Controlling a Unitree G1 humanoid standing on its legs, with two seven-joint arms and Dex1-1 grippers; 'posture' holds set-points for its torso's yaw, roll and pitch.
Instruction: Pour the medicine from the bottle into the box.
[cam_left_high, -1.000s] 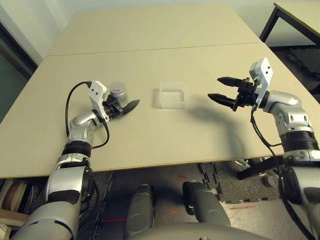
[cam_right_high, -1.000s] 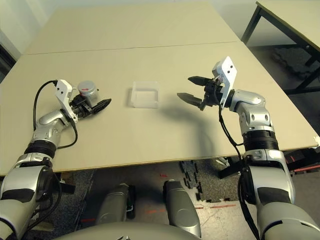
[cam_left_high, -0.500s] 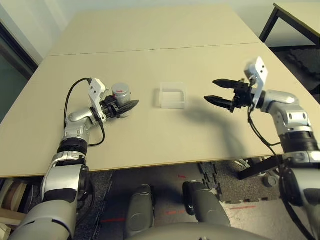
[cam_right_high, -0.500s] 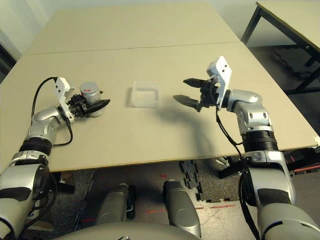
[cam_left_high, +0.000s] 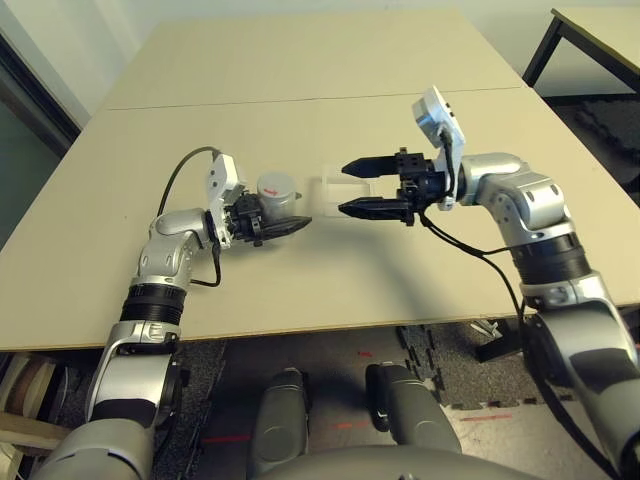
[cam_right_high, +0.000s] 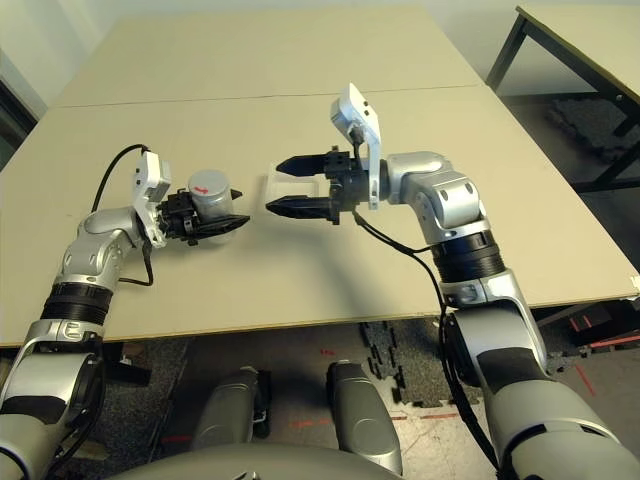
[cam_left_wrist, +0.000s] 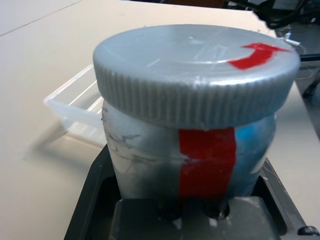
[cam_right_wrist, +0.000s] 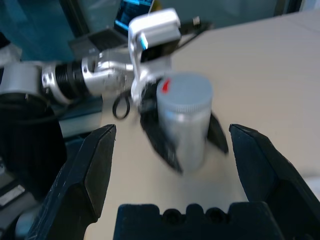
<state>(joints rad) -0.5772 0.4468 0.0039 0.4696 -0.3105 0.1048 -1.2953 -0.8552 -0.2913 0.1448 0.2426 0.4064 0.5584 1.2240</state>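
Left gripper (cam_left_high: 275, 226): clamped on the bottle (cam_left_high: 276, 195), low on the body; bottle upright, lifted off the table (cam_left_high: 330, 270). The grey ribbed cap (cam_left_wrist: 195, 70) is on and carries a red arrow mark; red tape runs down the label side.

Right gripper (cam_left_high: 358, 187): spread wide, empty, fingers level and aimed at the bottle from the opposite side. In the right wrist view the bottle sits between the two open fingers but well ahead of them, no contact yet.

The box (cam_left_wrist: 80, 107), clear plastic, rests on the table just behind and between the two grippers, partly hidden by the right fingers in the head views.

Medicine: can't be seen, presumably inside the closed bottle.

Step in hand, as you should read it: uncapping. Nothing pours until that cap is off.

To do it well:
- Bring your right fingers in at cap height, not onto the body, and centre the cap before closing.
- Keep the left grip firm and the bottle upright while you twist.
- Lift the cap straight off and set it down clear of the box.
- Tip only once the mouth is over the box; the walls are shallow.
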